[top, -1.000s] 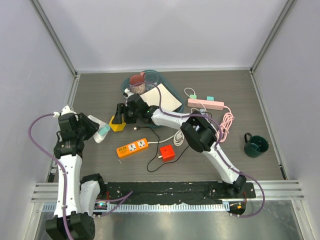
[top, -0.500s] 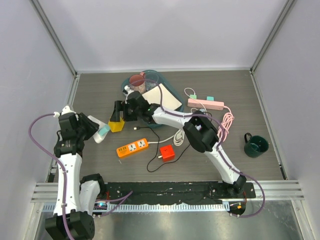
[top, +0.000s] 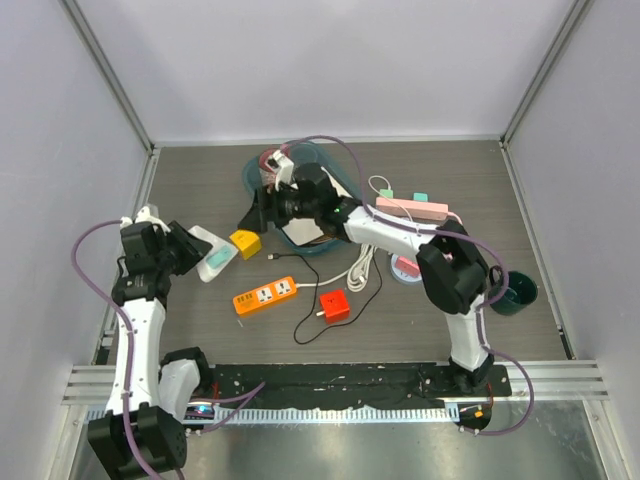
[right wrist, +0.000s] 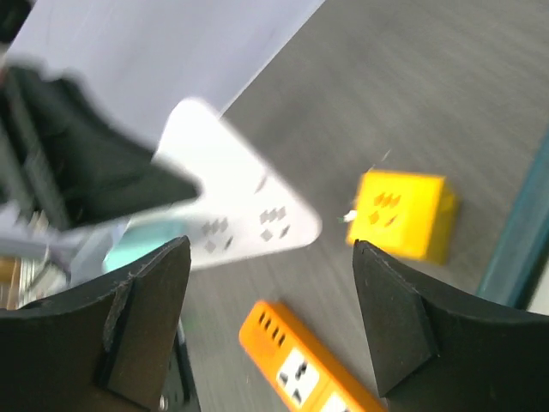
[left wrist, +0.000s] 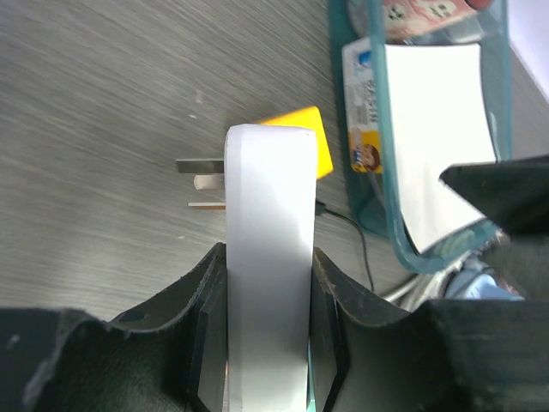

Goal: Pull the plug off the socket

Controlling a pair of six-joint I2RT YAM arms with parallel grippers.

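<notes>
My left gripper (top: 192,250) is shut on a white socket block (top: 216,254) with a teal side, at the table's left. In the left wrist view the fingers (left wrist: 206,292) clamp both sides of the block (left wrist: 268,223). The yellow cube plug (top: 245,243) lies on the table just right of the block, apart from it. Its metal prongs (left wrist: 199,166) show bare beside the block, and its body (left wrist: 300,142) shows behind it. My right gripper (top: 262,208) is open and empty, above and right of the plug. The right wrist view shows the block (right wrist: 232,206) and the plug (right wrist: 401,215) apart.
An orange power strip (top: 266,296) and a red cube adapter (top: 335,306) with a black cable lie in front. A teal basin (top: 335,170) with paper and jars stands behind. A pink power strip (top: 410,208) and a green mug (top: 512,290) are to the right.
The right gripper was shut on the yellow plug at the socket block. Now the plug is out and lies loose. The right gripper has opened and risen.
</notes>
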